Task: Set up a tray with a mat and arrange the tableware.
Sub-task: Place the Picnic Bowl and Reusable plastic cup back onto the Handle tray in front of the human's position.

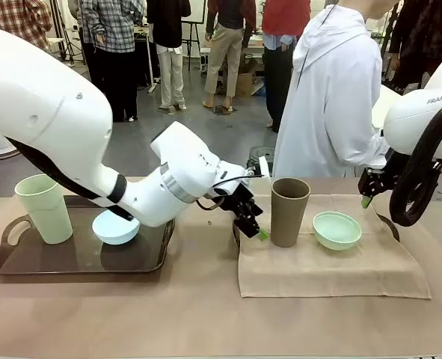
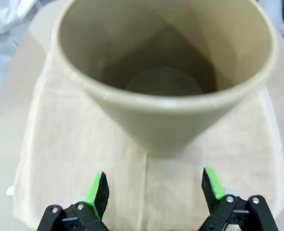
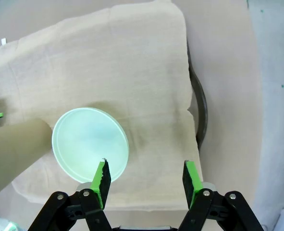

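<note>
I am taking the beige mat [image 1: 333, 269] as my reference. It is a soft woven cloth with a coarse weave and a few creases, and it is draping over a dark tray [image 3: 202, 110]. The right wrist view is giving me that tray's curved rim along one edge of the mat.

The brown tumbler [image 1: 289, 212], matte and tapering towards its base, is standing upright on the mat's left part. The mint green bowl [image 1: 337, 229], smooth and round, is sitting on the mat just right of it. The left wrist view is showing me down into the tumbler's empty inside.

Well left of the mat, the pale green tumbler [image 1: 45, 208] and the light blue bowl [image 1: 116, 228] are resting on a second tray [image 1: 11, 258], which is glossy brown with a handle cut-out.

The left gripper [image 1: 252, 224] is hanging at the mat's left edge. Its fingers are spread wide just left of the tumbler's base and are gripping nothing. The right gripper [image 1: 366, 196] is hovering over the mat's far right part. Its green pads [image 3: 191, 177] are standing well apart with only cloth between them.
</note>
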